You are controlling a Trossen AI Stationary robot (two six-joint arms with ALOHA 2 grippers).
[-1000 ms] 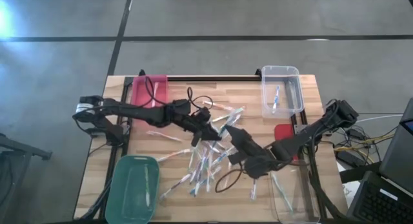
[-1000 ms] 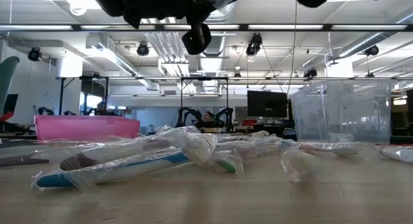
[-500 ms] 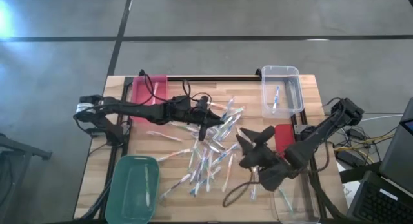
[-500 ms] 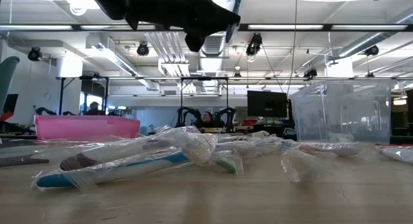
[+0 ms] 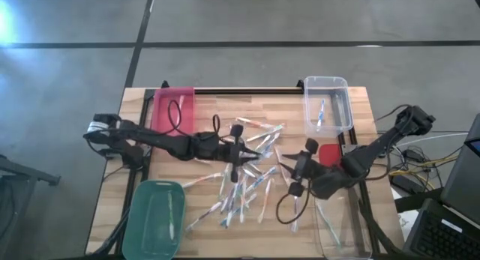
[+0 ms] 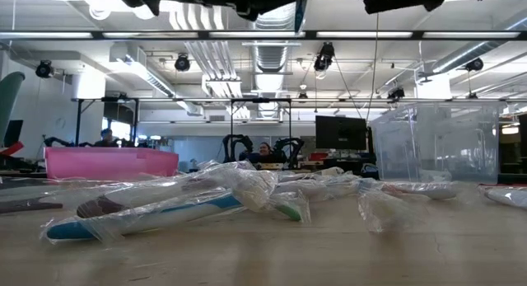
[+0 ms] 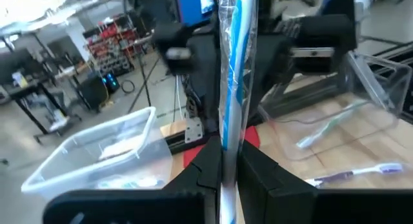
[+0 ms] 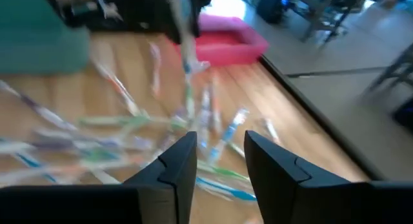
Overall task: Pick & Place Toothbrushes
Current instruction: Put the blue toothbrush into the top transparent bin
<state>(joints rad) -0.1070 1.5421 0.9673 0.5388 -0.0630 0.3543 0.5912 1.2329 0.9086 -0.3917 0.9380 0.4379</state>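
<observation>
Only your left wrist view shows the left gripper's fingers (image 7: 222,169) clenched on a blue-striped, plastic-wrapped toothbrush (image 7: 233,62); right fingers (image 8: 171,162) released

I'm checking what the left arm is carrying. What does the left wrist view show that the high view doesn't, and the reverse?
Only the left wrist view shows the left gripper shut on a wrapped blue toothbrush, standing up between its fingers.

Only the high view shows the whole layout: the pink bin, the green bin, the pile of toothbrushes mid-table, and the right gripper, empty, beside the pile.

Both show the clear bin with toothbrushes inside, and the wooden table.
</observation>
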